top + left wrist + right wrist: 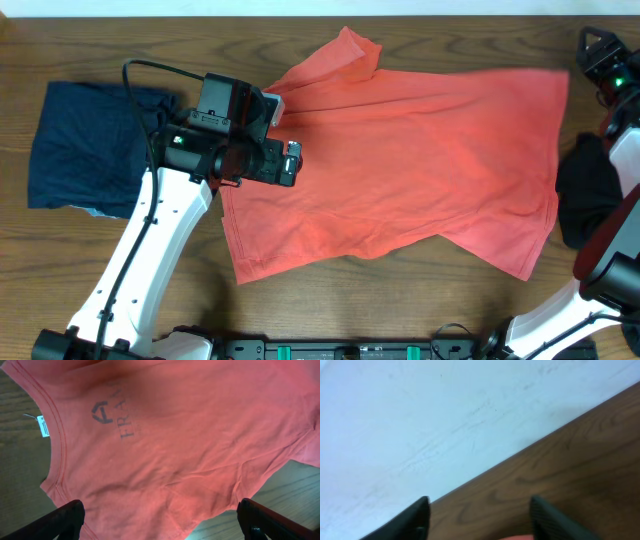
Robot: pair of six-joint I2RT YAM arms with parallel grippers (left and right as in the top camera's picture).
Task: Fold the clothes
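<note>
The coral-red T-shirt point(410, 160) lies spread across the middle of the table, with faint dark lettering point(117, 415) showing through the fabric. Its collar point(55, 440) and a white label point(44, 426) are at its left end. My left gripper point(262, 112) hangs over that end, open wide point(160, 510), with only cloth below it. My right gripper point(598, 48) is at the far right corner, just past the shirt's blurred top right corner point(555, 80). It is open point(479, 505) over bare wood, and a sliver of red fabric point(517, 537) shows at the frame's bottom edge.
A navy garment point(85, 145) lies folded at the left of the table. A black garment point(582, 190) is bunched at the right, beside the right arm. The table's far edge point(485, 472) runs just beyond the right gripper.
</note>
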